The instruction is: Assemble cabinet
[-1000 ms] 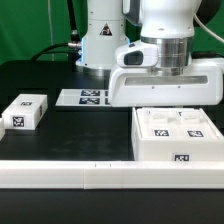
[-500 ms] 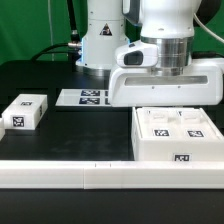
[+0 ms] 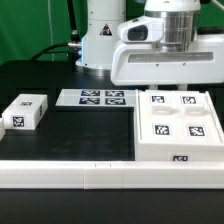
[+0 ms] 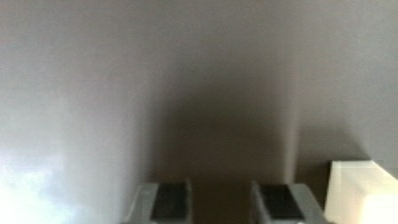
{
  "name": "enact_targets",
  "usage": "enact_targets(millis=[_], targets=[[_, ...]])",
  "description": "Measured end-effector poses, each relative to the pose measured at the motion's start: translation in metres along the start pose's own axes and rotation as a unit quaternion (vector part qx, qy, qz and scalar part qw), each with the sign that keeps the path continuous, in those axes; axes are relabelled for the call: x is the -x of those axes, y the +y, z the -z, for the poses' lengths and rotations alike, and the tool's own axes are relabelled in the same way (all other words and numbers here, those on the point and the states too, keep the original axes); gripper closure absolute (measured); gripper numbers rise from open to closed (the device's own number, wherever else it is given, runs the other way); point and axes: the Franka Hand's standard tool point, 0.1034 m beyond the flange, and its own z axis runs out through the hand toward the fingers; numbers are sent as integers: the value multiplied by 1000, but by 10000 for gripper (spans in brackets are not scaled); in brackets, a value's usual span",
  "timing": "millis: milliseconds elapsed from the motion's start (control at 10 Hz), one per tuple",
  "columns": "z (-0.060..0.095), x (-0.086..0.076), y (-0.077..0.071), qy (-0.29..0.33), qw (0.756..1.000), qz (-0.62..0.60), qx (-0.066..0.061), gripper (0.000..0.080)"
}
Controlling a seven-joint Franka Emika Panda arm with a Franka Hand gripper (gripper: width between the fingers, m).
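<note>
The fingers are closed on the cabinet's back end and hold it. In the wrist view only a dark gap shows between them. A white corner appears beside one finger. It probably belongs to the cabinet, so the fingers seem to grip it at its back end. The cabinet lies tilted with its back end raised at the exterior view's right, tags upward, close against the white front rail, which I think is there to stop it from sliding.

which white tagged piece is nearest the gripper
The cabinet, the thick box at the exterior view's right; the small block and flat marker board lie to that view's left.
</note>
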Motion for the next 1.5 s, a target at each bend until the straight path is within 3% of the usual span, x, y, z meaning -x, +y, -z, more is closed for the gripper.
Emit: enact_targets(millis=[300, 800, 1300, 1500], targets=[[-5, 2, 0, 1, 1000, 0, 0, 641], [28, -5, 2, -6, 1000, 3, -1, 650], [22, -2, 5, -12, 1000, 8, 0, 685], [47, -15, 9, -21, 1000, 14, 2, 693]])
